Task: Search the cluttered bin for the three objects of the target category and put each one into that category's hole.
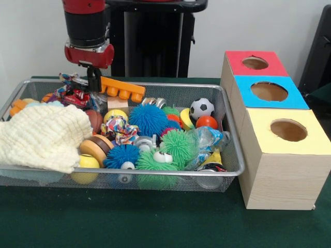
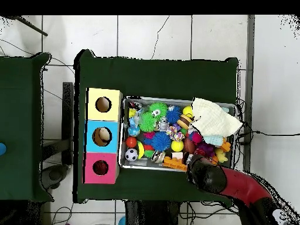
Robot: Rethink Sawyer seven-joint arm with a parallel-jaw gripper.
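I am seeing the gripper (image 1: 94, 82) hanging low at the far left of the bin (image 1: 227, 170), just beside the orange block (image 1: 122, 89); I cannot tell if it is spread or pressed together. Near it, the cream cloth (image 1: 44, 136) is covering the left part of the bin. To the right, spiky balls, a soccer ball (image 1: 201, 108) and other toys are lying crowded. The three boxes (image 1: 282, 150) are standing right of the bin, with red, blue and yellow tops.

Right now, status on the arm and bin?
Gripper low over bin's far edge by orange block, jaws unreadable. Nothing seen held. Cream cloth covers one end of the clutter.
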